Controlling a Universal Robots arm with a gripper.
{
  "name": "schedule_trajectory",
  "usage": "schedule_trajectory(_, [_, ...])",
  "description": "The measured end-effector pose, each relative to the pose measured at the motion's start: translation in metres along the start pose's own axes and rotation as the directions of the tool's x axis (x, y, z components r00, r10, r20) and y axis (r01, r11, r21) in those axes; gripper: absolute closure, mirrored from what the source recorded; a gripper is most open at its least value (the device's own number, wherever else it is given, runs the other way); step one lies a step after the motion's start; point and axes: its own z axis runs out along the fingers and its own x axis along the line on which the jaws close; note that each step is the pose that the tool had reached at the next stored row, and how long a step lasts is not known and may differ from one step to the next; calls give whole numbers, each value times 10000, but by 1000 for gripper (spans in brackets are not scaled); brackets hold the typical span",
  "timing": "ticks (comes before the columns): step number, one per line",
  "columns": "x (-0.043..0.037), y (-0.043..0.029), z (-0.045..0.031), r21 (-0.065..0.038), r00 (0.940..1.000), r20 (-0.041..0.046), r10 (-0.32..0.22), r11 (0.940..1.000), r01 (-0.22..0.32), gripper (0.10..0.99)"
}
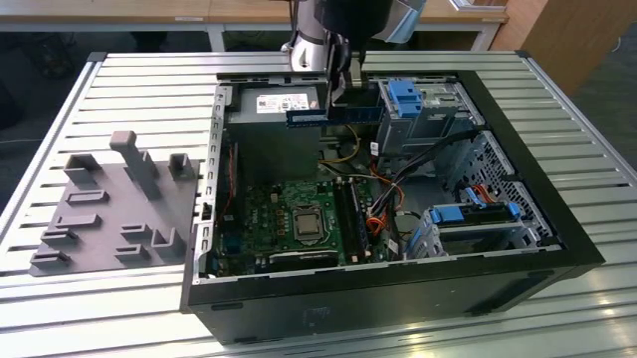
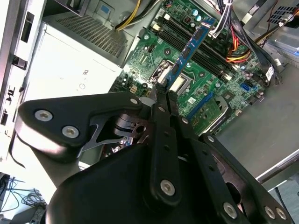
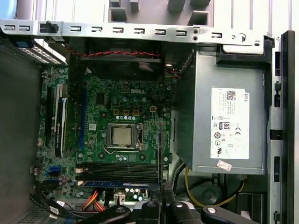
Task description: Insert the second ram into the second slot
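My gripper [image 1: 344, 93] hangs over the far part of the open computer case, shut on the second ram [image 1: 333, 115], a thin blue stick held level near the power supply. In the second wrist view the fingers [image 2: 163, 100] pinch the middle of the ram [image 2: 189, 49], which reaches out over the green motherboard [image 2: 210, 79]. The first wrist view shows it edge-on as a thin line [image 3: 160, 149] above the board. The dark memory slots [image 3: 121, 169] lie below, apart from it. Another blue stick [image 3: 117, 184] sits in the slot next to them.
The grey power supply [image 3: 224, 121] fills one corner of the case. The processor socket [image 3: 122, 136] sits mid-board, and coloured cables [image 1: 383, 201] run beside the slots. Blue drive-bay clips [image 1: 403, 97] stand close to the gripper. A grey fixture plate [image 1: 110, 209] lies at the exterior view's left.
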Motion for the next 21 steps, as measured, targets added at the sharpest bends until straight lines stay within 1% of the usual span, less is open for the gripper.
schedule_trajectory(21, [133, 4, -2, 0, 10000, 0, 0, 10000, 0, 949])
